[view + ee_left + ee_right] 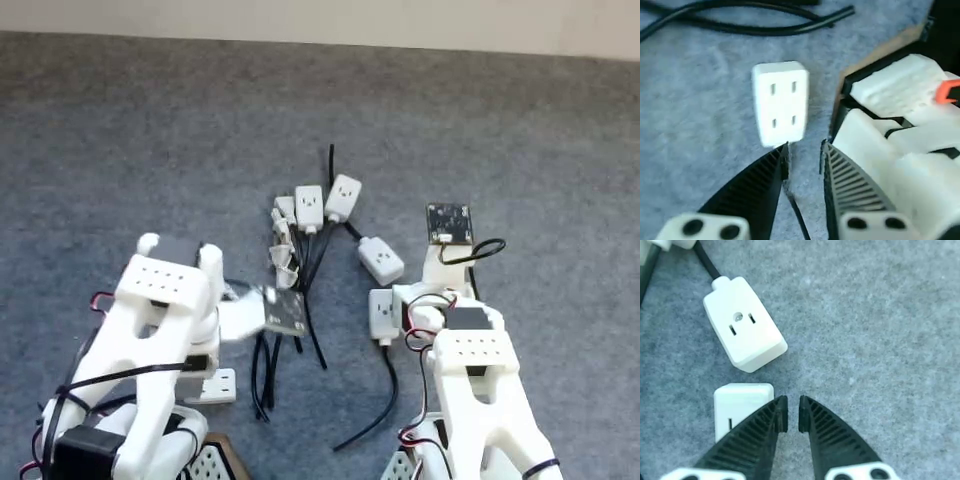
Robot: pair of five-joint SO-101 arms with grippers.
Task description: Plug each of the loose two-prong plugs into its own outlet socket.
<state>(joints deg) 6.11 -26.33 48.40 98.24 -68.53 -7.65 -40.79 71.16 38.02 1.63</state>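
High view: fixed, above and behind both arms, facing down over the whole desk [120,120]. Left wrist view: very near, down past left pincer [804,150] onto outlet block [781,102], which the high view places beside that arm's base. Right wrist view: equally near, past right pincer [790,412] onto corded socket [745,325], which sits mid-desk from above.

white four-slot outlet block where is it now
The white four-slot outlet block lies on the grey carpet beside the left arm in the high view, just ahead of the left gripper.
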